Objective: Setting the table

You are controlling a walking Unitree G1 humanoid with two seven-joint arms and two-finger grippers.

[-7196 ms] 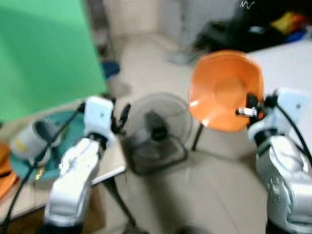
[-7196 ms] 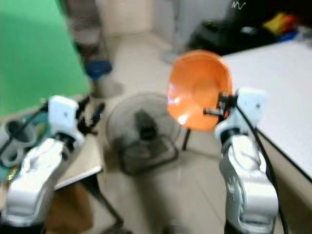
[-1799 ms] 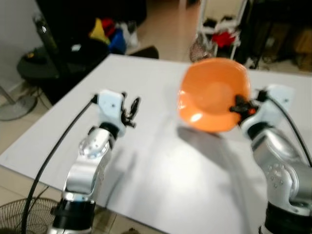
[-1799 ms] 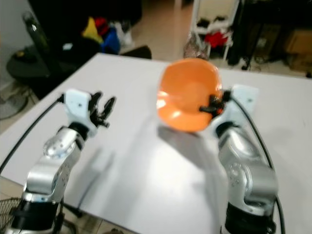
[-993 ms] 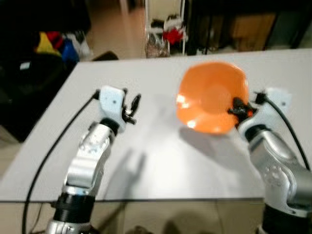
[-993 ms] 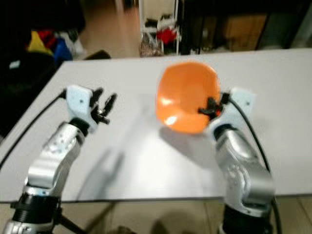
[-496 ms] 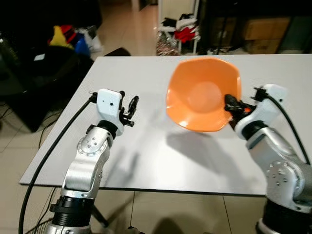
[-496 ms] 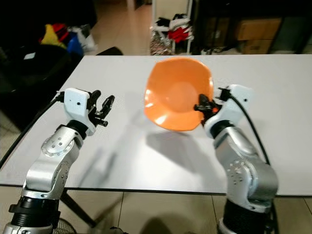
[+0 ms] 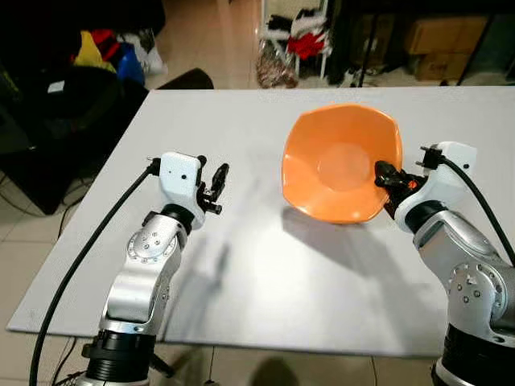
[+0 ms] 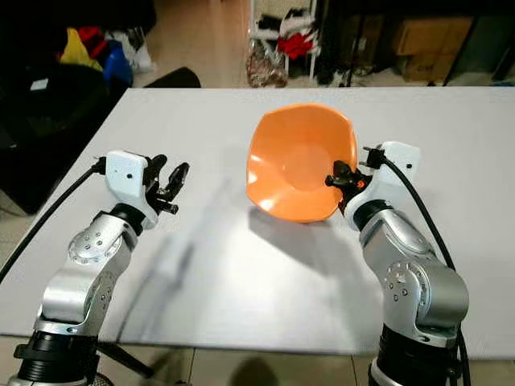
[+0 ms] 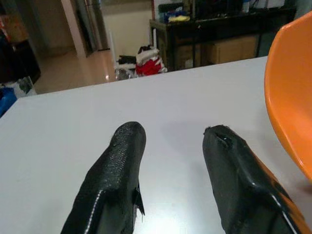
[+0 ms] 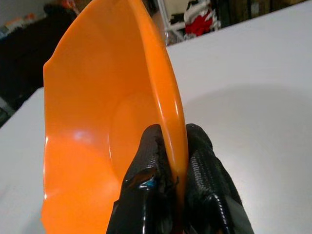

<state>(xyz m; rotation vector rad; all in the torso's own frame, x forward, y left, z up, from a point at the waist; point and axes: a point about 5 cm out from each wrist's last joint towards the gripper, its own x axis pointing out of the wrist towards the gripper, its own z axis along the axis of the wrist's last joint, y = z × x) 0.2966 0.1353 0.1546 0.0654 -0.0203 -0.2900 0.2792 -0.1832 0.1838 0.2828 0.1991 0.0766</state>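
1. Clutter sits on the floor at my far left, past the surface's corner: dark bags (image 9: 48, 88) with yellow, red and blue items (image 9: 113, 52) among them.
2. My left claw (image 9: 216, 186) is raised over the left part of the grey surface (image 9: 265, 265), apart from it, and throws a shadow on the top below. From the left wrist view I can see its 2 black fingers (image 11: 114, 180) spread well apart with only bare surface between them, so it holds nothing.
3. A black cable (image 9: 88, 249) runs from that wrist down past the surface's near left edge.
4. Right of centre I have the orange bowl (image 9: 342, 161), lifted clear of the surface and tipped so its hollow faces up and toward my head camera. Its shadow lies on the top just beneath and nearer to me.
5. My right claw (image 9: 387, 178) grips the bowl at its right rim. In the right wrist view the 2 fingers (image 12: 146, 180) are closed tight on the rim, 1 inside the bowl and 1 outside.
6. Beyond the far edge of the surface I see a white rack with red cloth (image 9: 302, 40), and cardboard boxes (image 9: 434, 36) further right.
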